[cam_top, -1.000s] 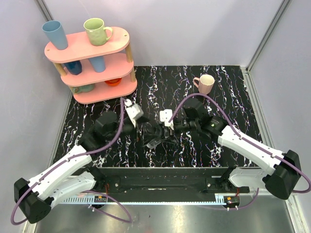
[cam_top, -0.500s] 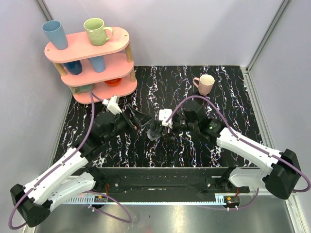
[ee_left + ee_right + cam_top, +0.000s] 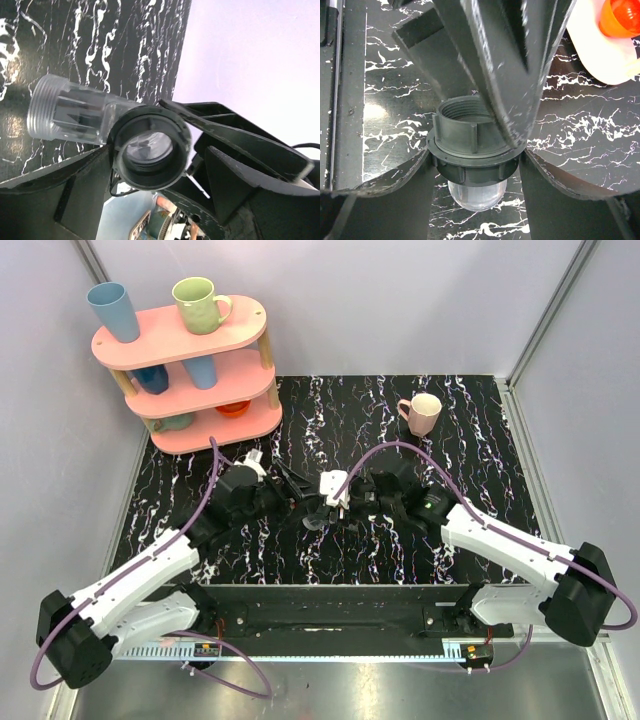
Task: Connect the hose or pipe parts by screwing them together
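The hose parts hang joined just above the marbled table: a translucent grey tube (image 3: pixel 65 112) runs into a black ring fitting (image 3: pixel 150 147). In the right wrist view the fitting (image 3: pixel 470 145) shows a threaded open mouth, with the tube's clear end (image 3: pixel 476 195) below it. My right gripper (image 3: pixel 475 167) is shut on the fitting's collar, one finger on each side. My left gripper (image 3: pixel 157 152) straddles the ring, open, with a gap on its right side. From above, the left gripper (image 3: pixel 298 497) and the right gripper (image 3: pixel 324 508) meet at the parts (image 3: pixel 316 516).
A pink mug (image 3: pixel 422 412) stands at the back right of the table. A pink three-tier shelf (image 3: pixel 190 370) with mugs and bowls fills the back left corner. Purple cables (image 3: pixel 212 475) loop over both arms. The arms' base rail (image 3: pixel 320 615) runs along the near edge.
The left wrist has turned and drawn back a little from the parts, then come in again, and its jaws have narrowed around the ring. The right gripper has kept its hold, shifting slightly left.
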{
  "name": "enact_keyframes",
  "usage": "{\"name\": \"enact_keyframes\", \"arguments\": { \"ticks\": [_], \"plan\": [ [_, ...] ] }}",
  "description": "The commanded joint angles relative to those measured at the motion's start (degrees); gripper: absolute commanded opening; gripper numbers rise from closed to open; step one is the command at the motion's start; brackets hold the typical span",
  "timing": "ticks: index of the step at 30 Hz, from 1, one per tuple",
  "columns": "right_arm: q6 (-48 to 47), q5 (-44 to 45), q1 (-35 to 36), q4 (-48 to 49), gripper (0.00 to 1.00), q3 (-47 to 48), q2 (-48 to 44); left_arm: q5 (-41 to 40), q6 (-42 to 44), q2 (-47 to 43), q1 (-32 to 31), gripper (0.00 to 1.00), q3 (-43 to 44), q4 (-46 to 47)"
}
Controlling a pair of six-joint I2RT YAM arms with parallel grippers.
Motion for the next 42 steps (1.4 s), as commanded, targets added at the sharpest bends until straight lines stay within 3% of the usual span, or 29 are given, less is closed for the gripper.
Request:
{"name": "enact_keyframes", "arguments": {
  "ticks": [1,3,7,9,12,13,15,22,24,25,28,30,32,34,37,42],
  "plan": [
    [-1.1,1.4,0.8,2.0,0.0,1.3,-0.4,4.7,-4.4,1.7,0.2,0.76,-0.6,2.1],
    [-1.3,1.5,0.8,1.9,0.0,1.2,-0.6,4.1,-4.6,1.7,0.2,0.73,-0.6,1.2],
    [-1.3,0.6,0.9,1.8,0.0,1.2,-0.6,3.2,-2.4,1.0,0.2,0.42,-1.1,3.0],
    [-0.9,-0.2,0.9,1.2,0.0,1.5,-0.5,3.3,1.7,1.0,0.2,0.4,-1.6,5.8],
    [-0.7,-2.2,0.9,0.4,0.0,2.3,-0.1,4.9,9.9,2.1,0.2,0.19,-2.3,10.2],
    [-0.6,-3.0,0.9,0.4,0.0,2.6,-0.3,5.2,14.9,2.4,0.3,0.07,-2.1,10.9],
    [-0.5,-5.7,0.9,-0.1,0.0,2.7,-0.8,5.9,21.4,2.8,0.3,0.0,-2.1,12.9],
    [0.7,-17.7,-0.4,-6.0,0.0,6.0,-0.8,17.9,56.7,-1.9,0.5,0.0,-7.0,27.0],
    [0.6,-23.7,-1.0,-7.9,0.0,6.7,-0.4,27.6,64.2,-2.8,0.5,0.0,-7.2,29.2],
    [0.6,-25.4,-1.4,-8.6,0.0,7.1,-0.3,34.7,73.0,-3.4,0.5,0.0,-7.1,29.1],
    [0.2,-31.3,-1.7,-10.9,0.0,8.2,0.8,44.3,87.8,-4.6,0.5,0.0,-5.2,24.7],
    [0.4,-34.1,-1.9,-11.9,0.0,8.8,1.4,46.7,95.1,-3.3,0.5,0.0,-1.0,14.6],
    [0.3,-36.8,-2.1,-12.7,0.01,9.1,2.2,49.9,107.5,-0.6,0.5,0.0,3.3,2.0],
    [0.3,-39.3,-2.1,-14.2,0.01,9.9,2.8,50.8,115.9,1.0,0.6,0.0,5.0,-3.5],
    [0.0,-41.8,-2.5,-15.8,0.02,10.1,3.6,51.8,121.6,2.5,0.6,0.0,5.7,-7.9],
    [0.3,-40.9,-2.8,-16.2,0.03,9.7,3.8,50.4,124.0,3.2,0.7,0.0,4.4,-7.7]
  ]
}}
